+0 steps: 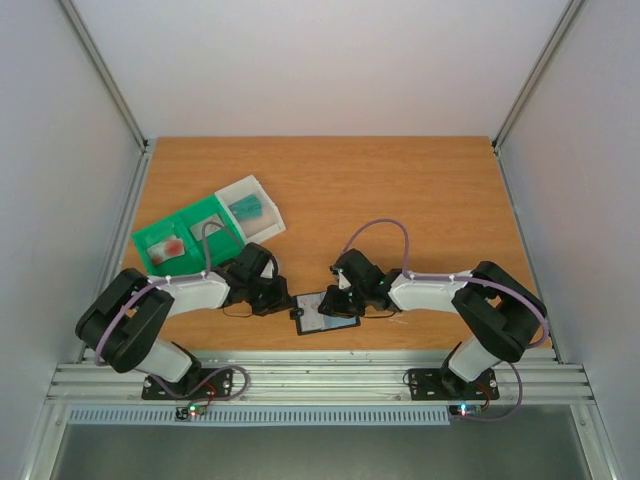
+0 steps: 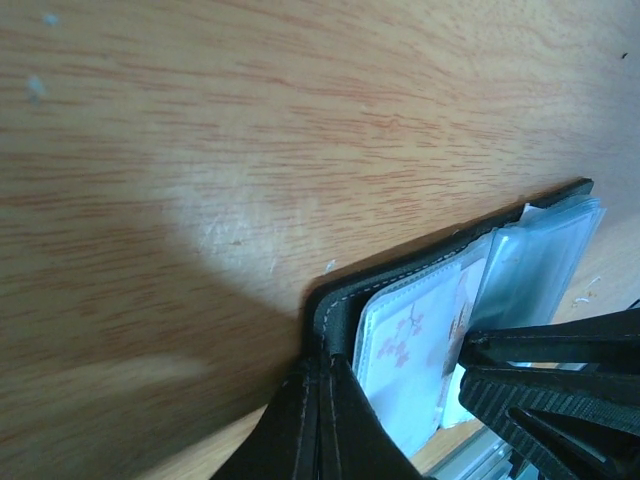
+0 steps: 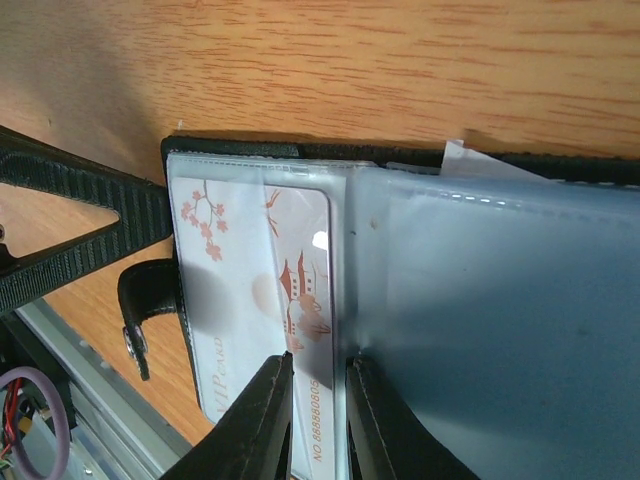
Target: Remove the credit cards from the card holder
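The black card holder (image 1: pixel 323 317) lies open on the table near the front edge, between both grippers. My left gripper (image 1: pixel 282 299) is shut on its black cover's left edge (image 2: pixel 345 312). A whitish card (image 3: pixel 240 290) with red-pink print sits in the clear left sleeve. My right gripper (image 3: pixel 318 362) stands over that card's right edge beside the fold, its jaws a narrow gap apart with the card's face showing between them. The greyish-blue right sleeve (image 3: pixel 500 320) looks flat. A teal card (image 1: pixel 247 208) and a red-pink card (image 1: pixel 175 247) lie in the tray.
The green-and-white sorting tray (image 1: pixel 205 222) stands at the back left, behind my left arm. The holder's little tab (image 3: pixel 148 300) sticks out from its left end, toward my left gripper. A left finger (image 3: pixel 80 235) reaches close beside the holder.
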Robot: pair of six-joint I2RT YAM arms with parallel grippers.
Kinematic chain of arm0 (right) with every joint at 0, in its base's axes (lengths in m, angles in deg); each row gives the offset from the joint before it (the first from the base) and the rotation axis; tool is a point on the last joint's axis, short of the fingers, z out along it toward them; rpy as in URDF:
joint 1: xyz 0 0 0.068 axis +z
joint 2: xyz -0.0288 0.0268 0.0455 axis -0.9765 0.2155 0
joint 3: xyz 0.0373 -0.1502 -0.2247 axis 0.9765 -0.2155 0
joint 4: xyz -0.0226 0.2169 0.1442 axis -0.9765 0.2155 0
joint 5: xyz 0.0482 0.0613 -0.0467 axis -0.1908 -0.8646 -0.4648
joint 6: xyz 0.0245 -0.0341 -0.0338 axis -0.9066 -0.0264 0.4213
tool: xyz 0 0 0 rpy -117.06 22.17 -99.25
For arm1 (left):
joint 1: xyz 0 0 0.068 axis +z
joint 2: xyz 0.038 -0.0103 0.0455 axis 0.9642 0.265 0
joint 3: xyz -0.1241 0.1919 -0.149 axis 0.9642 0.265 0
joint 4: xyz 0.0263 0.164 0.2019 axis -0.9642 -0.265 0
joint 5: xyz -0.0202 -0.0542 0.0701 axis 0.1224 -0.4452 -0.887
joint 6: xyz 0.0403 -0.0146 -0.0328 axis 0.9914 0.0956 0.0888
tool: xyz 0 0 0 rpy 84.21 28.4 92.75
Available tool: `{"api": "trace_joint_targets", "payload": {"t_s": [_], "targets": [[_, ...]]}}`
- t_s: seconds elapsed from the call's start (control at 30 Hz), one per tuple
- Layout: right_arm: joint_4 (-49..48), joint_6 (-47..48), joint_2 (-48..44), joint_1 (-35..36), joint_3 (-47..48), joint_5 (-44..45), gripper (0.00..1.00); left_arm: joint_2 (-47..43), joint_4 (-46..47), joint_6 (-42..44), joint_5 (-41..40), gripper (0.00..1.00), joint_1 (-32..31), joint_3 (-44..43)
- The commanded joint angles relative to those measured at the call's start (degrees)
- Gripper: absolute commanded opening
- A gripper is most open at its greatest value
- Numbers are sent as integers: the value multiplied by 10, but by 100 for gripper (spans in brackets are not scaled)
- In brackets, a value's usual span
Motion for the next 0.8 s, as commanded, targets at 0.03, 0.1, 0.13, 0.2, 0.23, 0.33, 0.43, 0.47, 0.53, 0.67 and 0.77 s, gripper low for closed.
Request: {"api": "trace_joint_targets", "payload": {"t_s": [0.03, 0.1, 0.13, 0.2, 0.23, 0.33, 0.43, 0.47, 0.53, 0.67, 0.77], "targets": [[4, -11, -2, 3, -19, 36, 17, -20, 3, -2, -20, 4, -15, -20], [1, -12, -2, 3, -22, 36, 17, -39, -5, -4, -22, 10, -18, -25], [1, -12, -2, 3, -23, 35, 17, -43, -4, -5, -19, 12, -18, -26], [0, -14, -4, 3, -25, 34, 17, -47, 0, -13, -15, 15, -18, -28], [0, -14, -7, 3, -25, 35, 17, -49, 3, -15, -14, 15, -19, -28], [-1, -14, -17, 3, -30, 40, 17, -49, 1, -19, -14, 16, -22, -34], [-1, -12, -17, 3, -31, 40, 17, -42, -5, -15, -20, 18, -23, -39], [-2, -13, -17, 3, -32, 39, 17, -37, -3, -14, -18, 18, -24, -39], [-4, -13, -15, 3, -33, 36, 17, -26, 9, -16, -16, 18, -26, -36], [-8, -12, -11, 3, -33, 34, 17, -7, 15, -20, -24, 15, -33, -34], [-18, -16, -8, 3, -38, 30, 17, 7, -5, -12, -34, 14, -34, -38]]}}
